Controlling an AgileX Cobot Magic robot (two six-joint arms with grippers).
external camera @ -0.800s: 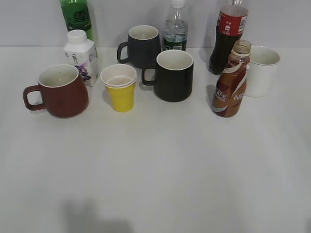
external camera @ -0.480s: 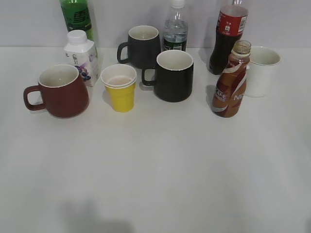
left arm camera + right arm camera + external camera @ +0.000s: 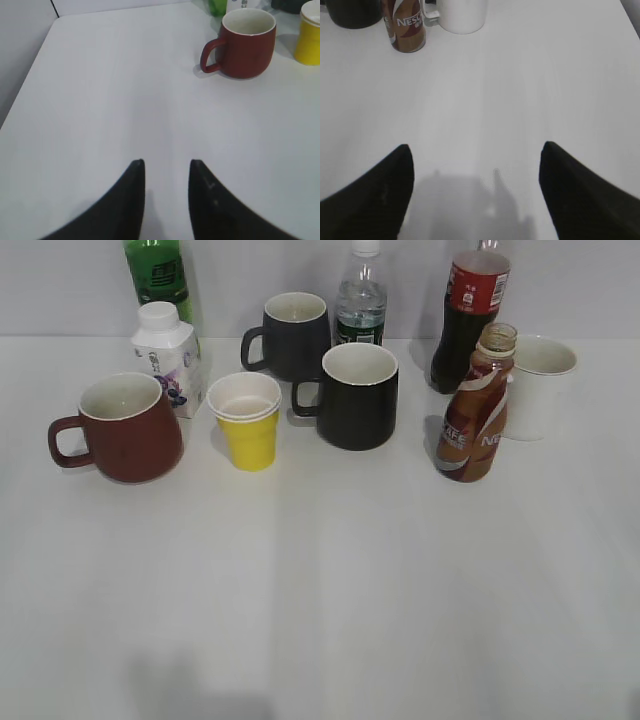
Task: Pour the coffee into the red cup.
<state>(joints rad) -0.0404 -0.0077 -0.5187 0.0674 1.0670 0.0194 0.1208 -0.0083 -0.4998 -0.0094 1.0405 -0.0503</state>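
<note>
Nothing poured so far: both arms hang back over the bare table (image 3: 330,580).

Left of the black mug (image 3: 358,395) stands the red cup (image 3: 122,427), seemingly empty; right of it the coffee (image 3: 473,410), uncapped, untouched. Left end effector (image 3: 166,172) has fingers narrowly apart, holding nothing; right end effector (image 3: 476,165) is spread wide, empty. Grasping, carrying and pouring all remain.

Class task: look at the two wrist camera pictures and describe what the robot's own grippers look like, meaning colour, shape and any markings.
Only the fingers show. The left gripper has two matt black fingers that curve inward and taper to rounded tips. The right gripper has the same black, smooth, horn-shaped fingers. No cables, labels or clear markings are visible, and the arms themselves are out of view.
</note>
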